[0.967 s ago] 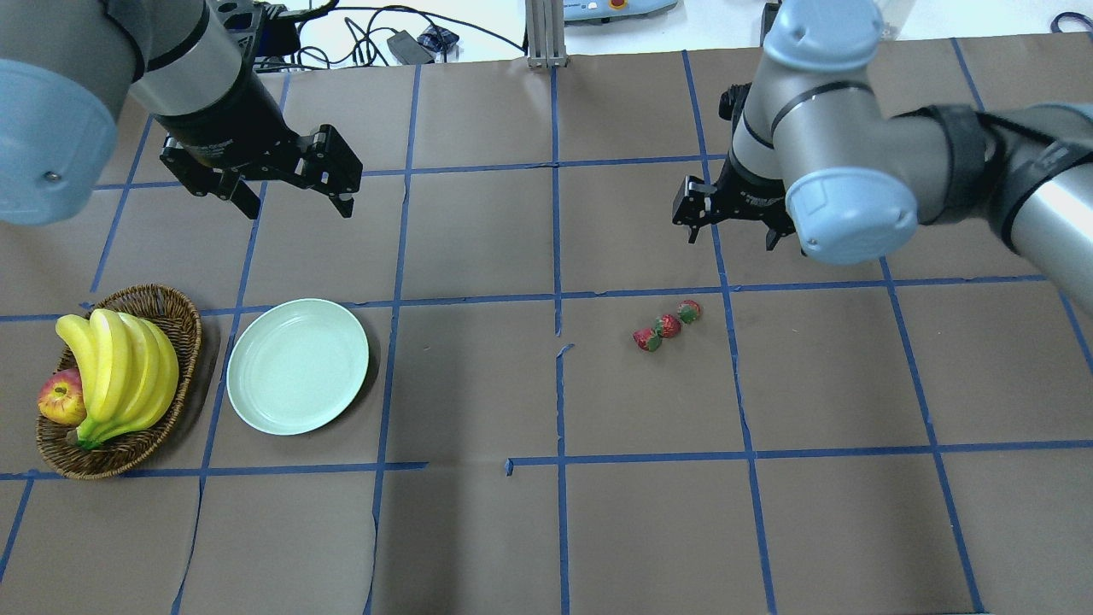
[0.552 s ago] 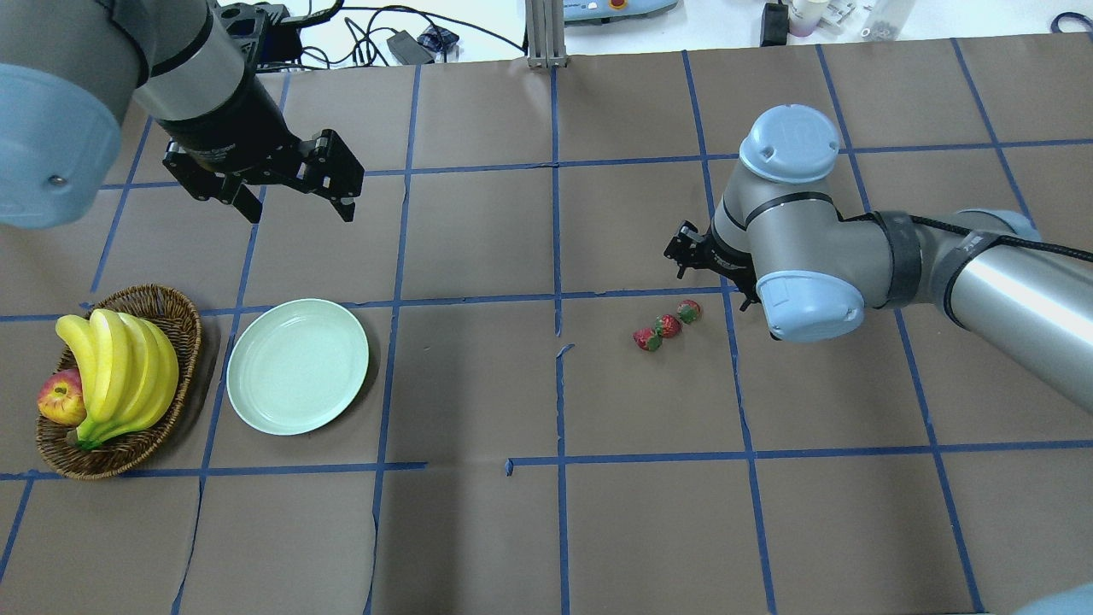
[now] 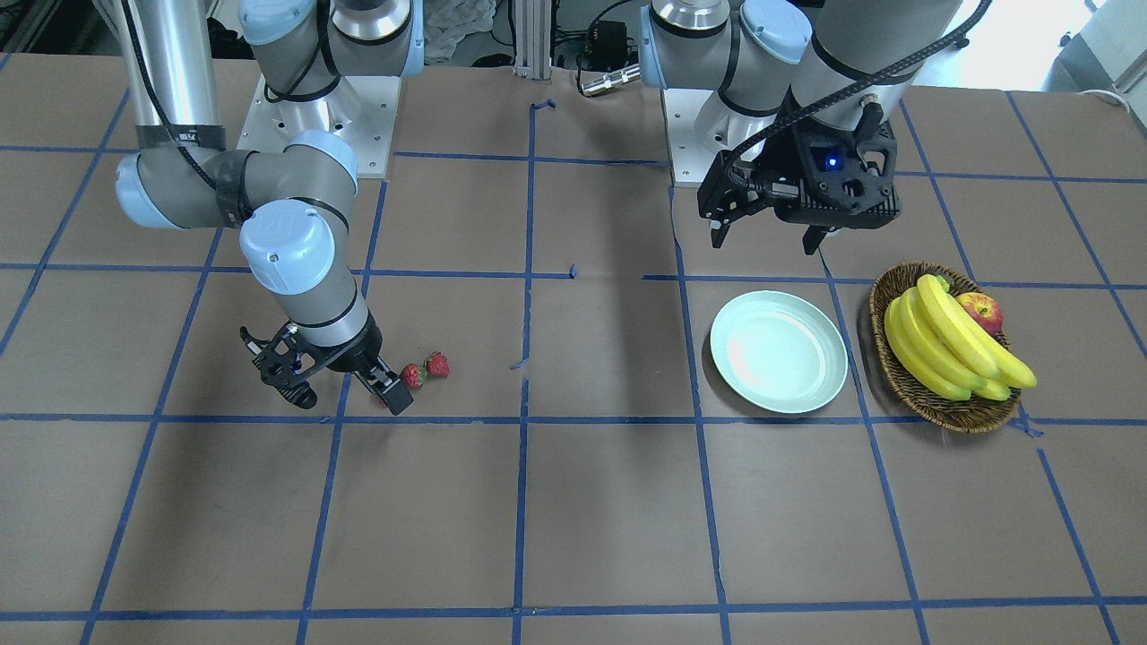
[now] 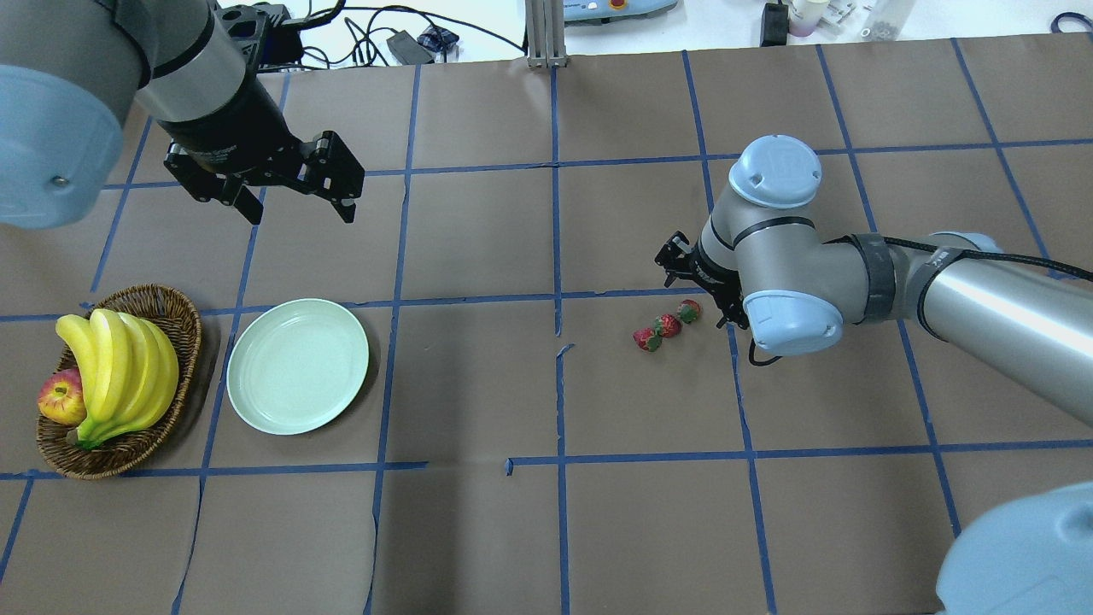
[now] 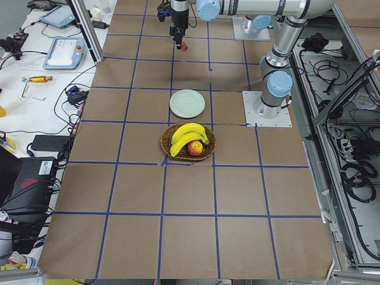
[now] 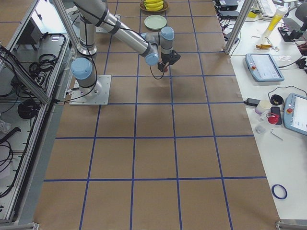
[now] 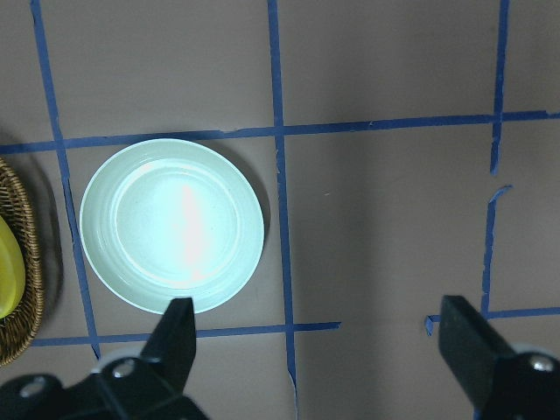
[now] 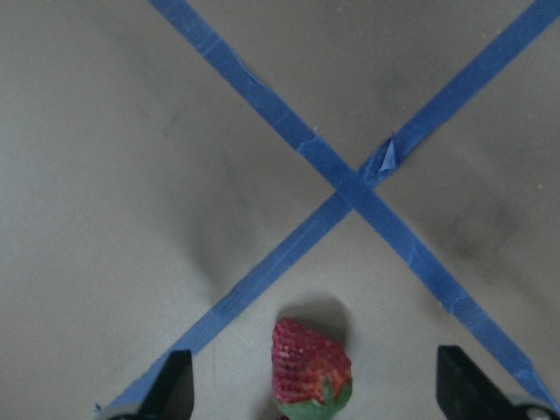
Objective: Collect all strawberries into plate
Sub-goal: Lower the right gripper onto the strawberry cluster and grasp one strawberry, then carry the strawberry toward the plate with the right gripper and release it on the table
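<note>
Three strawberries lie in a short row on the brown paper: one (image 4: pixel 646 340), one (image 4: pixel 669 325) and one (image 4: pixel 689 311). My right gripper (image 4: pixel 698 289) is open and low over the row's right end. In the right wrist view that strawberry (image 8: pixel 311 363) lies between the two fingers (image 8: pixel 171 389), untouched. In the front view two strawberries show (image 3: pixel 413 375) (image 3: pixel 437 364); a finger of the right gripper (image 3: pixel 345 387) hides the third. The mint-green plate (image 4: pixel 297 366) (image 3: pixel 778 351) (image 7: pixel 171 225) is empty. My left gripper (image 4: pixel 299 209) (image 3: pixel 766 240) hangs open above the table behind the plate.
A wicker basket (image 4: pixel 184 312) with bananas (image 4: pixel 119 367) and an apple (image 4: pixel 60 399) stands just left of the plate. Blue tape lines grid the paper. Cables and devices lie beyond the table's far edge.
My right arm has come almost straight down, bringing its open gripper to just over the rightmost strawberry. The left arm has barely moved.
</note>
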Motion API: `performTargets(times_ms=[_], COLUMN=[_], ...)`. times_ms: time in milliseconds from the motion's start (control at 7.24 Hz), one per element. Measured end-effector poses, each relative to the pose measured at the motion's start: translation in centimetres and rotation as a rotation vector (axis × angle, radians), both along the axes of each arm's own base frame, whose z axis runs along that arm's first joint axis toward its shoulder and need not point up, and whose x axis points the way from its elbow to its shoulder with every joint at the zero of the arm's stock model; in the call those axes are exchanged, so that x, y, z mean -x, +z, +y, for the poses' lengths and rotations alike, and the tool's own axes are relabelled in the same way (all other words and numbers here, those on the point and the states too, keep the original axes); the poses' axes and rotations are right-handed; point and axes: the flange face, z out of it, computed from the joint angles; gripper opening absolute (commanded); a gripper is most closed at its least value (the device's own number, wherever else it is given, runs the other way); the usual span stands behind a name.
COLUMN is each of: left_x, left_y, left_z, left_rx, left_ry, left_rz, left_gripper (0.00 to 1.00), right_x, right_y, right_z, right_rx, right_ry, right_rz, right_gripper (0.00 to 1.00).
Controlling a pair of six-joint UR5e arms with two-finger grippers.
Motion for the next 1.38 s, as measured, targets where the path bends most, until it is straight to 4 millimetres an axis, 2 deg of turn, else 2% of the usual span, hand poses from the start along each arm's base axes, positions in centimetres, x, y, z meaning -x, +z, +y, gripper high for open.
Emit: performTargets(times_ms=[414, 691, 829, 967, 1105, 1243, 1381], left_x=[0.0, 0.0, 0.0, 0.0, 0.0, 0.0, 0.0], left_y=[-0.1, -0.2, -0.1, -0.1, 0.0, 0.0, 0.1], left_z=[0.1, 0.1, 0.1, 0.1, 0.1, 0.1, 0.2], left_rx=[-0.002, -0.003, -0.002, -0.001, -0.001, 0.000, 0.001], left_ry=[0.000, 0.000, 0.000, 0.000, 0.000, 0.000, 0.000], left_rz=[0.000, 0.000, -0.001, -0.001, -0.002, -0.002, -0.002], left_gripper=[1.00, 1.00, 1.00, 1.00, 1.00, 1.00, 1.00], right_x=[-0.1, -0.2, -0.2, -0.5, -2.5, -7.0, -12.5], right_y=[-1.4, -1.1, 0.2, 2.7, 5.6, 7.6, 8.6], right_z=[0.3, 0.1, -0.7, -2.2, -3.3, -2.7, -0.6], right_rx=[-0.024, -0.018, 0.009, 0.051, 0.072, 0.072, 0.076], right_ry=[0.003, 0.002, 0.004, 0.009, 0.040, 0.120, 0.222], right_rz=[-0.001, -0.010, -0.011, -0.013, -0.015, -0.012, -0.008], right_gripper=[0.00, 0.00, 0.00, 0.00, 0.00, 0.00, 0.00])
